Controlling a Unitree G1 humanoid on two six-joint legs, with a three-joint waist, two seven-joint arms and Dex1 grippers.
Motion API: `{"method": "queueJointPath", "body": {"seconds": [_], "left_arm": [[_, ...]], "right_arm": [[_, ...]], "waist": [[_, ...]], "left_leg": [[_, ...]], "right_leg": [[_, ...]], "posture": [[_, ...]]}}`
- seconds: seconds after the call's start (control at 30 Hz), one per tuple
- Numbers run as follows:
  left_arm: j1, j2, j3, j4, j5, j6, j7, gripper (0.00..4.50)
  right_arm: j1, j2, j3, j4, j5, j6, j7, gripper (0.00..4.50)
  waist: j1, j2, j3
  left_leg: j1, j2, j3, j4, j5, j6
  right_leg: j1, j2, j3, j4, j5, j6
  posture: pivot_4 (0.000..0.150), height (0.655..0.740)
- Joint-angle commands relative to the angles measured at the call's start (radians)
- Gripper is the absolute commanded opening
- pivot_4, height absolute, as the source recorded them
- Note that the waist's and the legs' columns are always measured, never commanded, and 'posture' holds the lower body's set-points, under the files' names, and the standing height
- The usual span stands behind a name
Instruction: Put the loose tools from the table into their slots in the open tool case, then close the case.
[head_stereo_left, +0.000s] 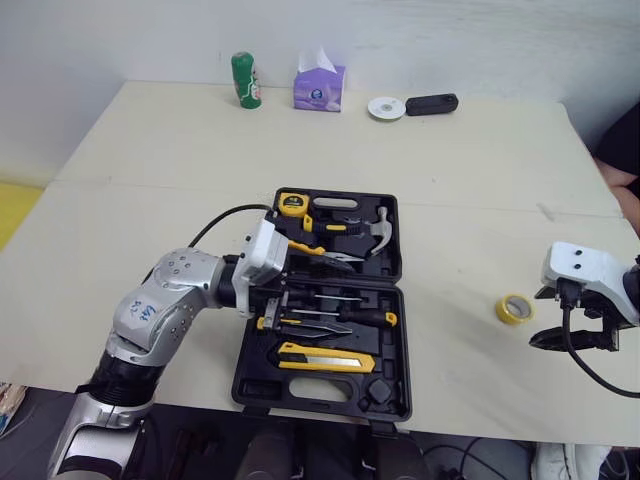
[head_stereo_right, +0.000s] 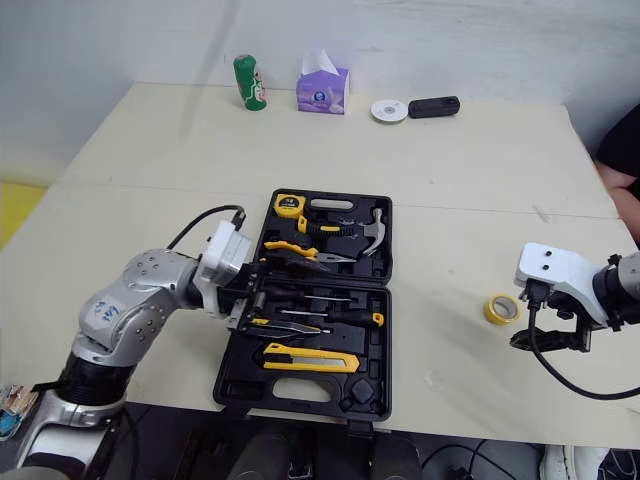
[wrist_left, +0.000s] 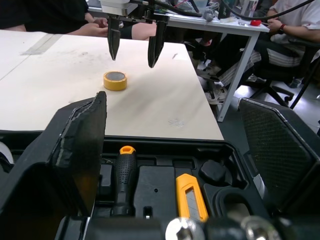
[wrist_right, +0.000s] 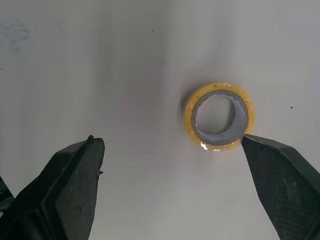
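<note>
The tape roll (head_stereo_left: 514, 309) lies flat on the worktop (head_stereo_left: 450, 150), right of the tool case (head_stereo_left: 330, 392) and just beside the right gripper (wrist_right: 171, 142), which is spread wide. It looks light and stiff (likely slick-sided), so pinch across its outer rim. The left gripper (wrist_left: 172, 102), also spread, sits over the case.

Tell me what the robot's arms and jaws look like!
The left arm is shiny silver with round joints, a small blue marking and a white boxy wrist; a black cable loops from it. The right arm's white wrist block has two dark dots and a dangling black cable. Both have black, tapered jaws.
</note>
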Motion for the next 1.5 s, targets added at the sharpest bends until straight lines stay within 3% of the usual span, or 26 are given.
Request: {"method": "queueJointPath", "body": {"seconds": [0.03, 0.37, 1.33, 1.43, 1.5], "left_arm": [[0.004, 0.000, 0.017, -0.020, -0.001, -0.010, 0.004, 4.41], [0.030, 0.034, 0.013, -0.024, 0.032, -0.015, -0.001, 4.41], [0.072, 0.078, 0.017, -0.039, 0.041, 0.001, -0.004, 4.41], [0.079, 0.081, 0.017, -0.045, 0.031, 0.015, -0.005, 4.50], [0.081, 0.060, 0.028, -0.042, 0.033, -0.013, 0.008, 4.50]], "right_arm": [[-0.028, 0.017, 0.006, 0.017, -0.033, -0.008, 0.014, 4.50], [-0.105, 0.087, 0.071, 0.061, -0.106, -0.056, 0.059, 4.50], [-0.129, 0.199, 0.135, 0.156, -0.232, -0.144, 0.096, 4.50], [-0.136, 0.208, 0.141, 0.166, -0.248, -0.153, 0.101, 3.73], [-0.139, 0.214, 0.146, 0.177, -0.262, -0.155, 0.102, 2.80]], "waist": [[0.000, 0.000, 0.000], [-0.002, 0.000, 0.000], [-0.002, 0.000, 0.000], [-0.002, 0.000, 0.000], [-0.002, 0.000, 0.000]], "left_leg": [[0.000, 0.000, 0.000, 0.000, 0.000, 0.000], [0.000, 0.000, 0.000, 0.000, 0.000, 0.000], [0.000, 0.000, 0.000, 0.007, 0.000, 0.000], [0.000, 0.000, 0.000, 0.007, 0.000, 0.000], [0.000, 0.000, 0.000, 0.007, 0.000, 0.000]], "right_leg": [[0.000, 0.000, 0.000, 0.000, 0.000, 0.000], [0.000, 0.001, 0.000, 0.001, 0.000, 0.000], [0.000, 0.000, 0.000, 0.006, 0.000, 0.000], [0.000, 0.000, 0.000, 0.006, 0.000, 0.000], [0.000, 0.000, 0.000, 0.007, 0.000, 0.000]], "posture": [[0.150, 0.7400], [0.150, 0.7400], [0.150, 0.7400], [0.150, 0.7400], [0.150, 0.7400]]}}
